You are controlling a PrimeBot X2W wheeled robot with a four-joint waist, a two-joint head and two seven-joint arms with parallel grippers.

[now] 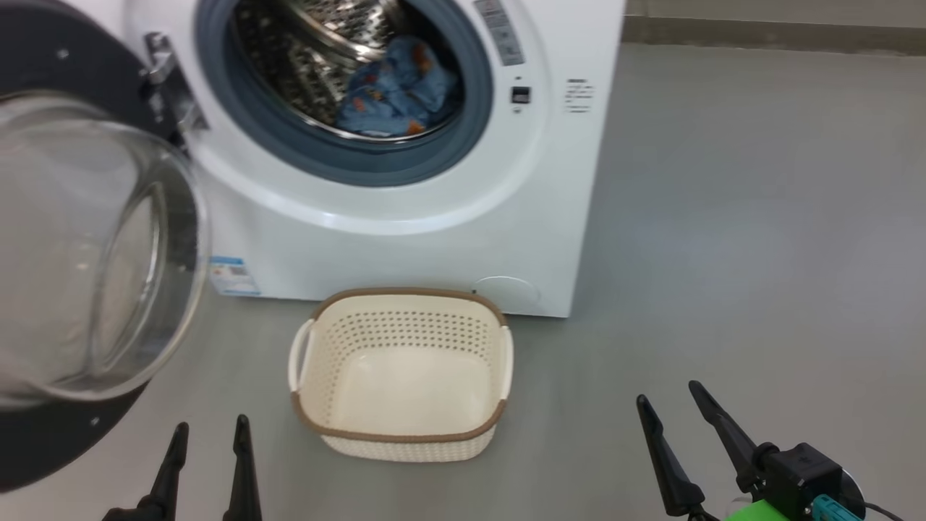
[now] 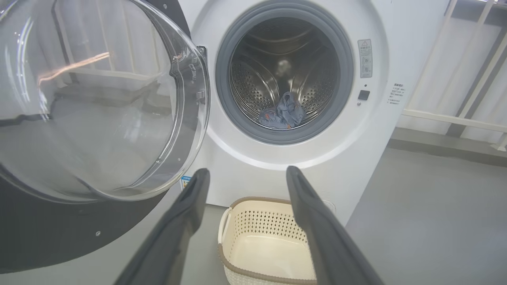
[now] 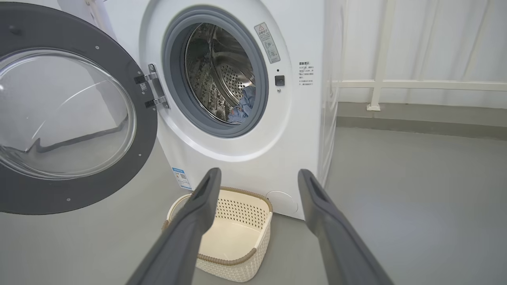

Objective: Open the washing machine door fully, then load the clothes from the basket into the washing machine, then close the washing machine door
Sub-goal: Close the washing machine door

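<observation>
My left pincer (image 1: 211, 427) stands spread, fingers apart and pinching nothing, at 7 o'clock in the head view. My right pincer (image 1: 667, 394) is spread and empty too, at 5 o'clock. Between them, toward 12 o'clock, the basket (image 1: 405, 329) sits on the grey floor (image 1: 723, 253) just in front of the washing machine (image 1: 405, 246), its cream bottom bare. The washing machine door (image 1: 43, 449) hangs swung wide at 9 o'clock from the opening, its glass bowl (image 1: 79, 253) bulging toward me. Inside the steel drum (image 1: 304, 65), behind the grey-blue rubber ring (image 1: 376, 170), the clothes (image 1: 394, 94) lie bunched in a blue heap with orange figures, at about 5 o'clock in the opening.
</observation>
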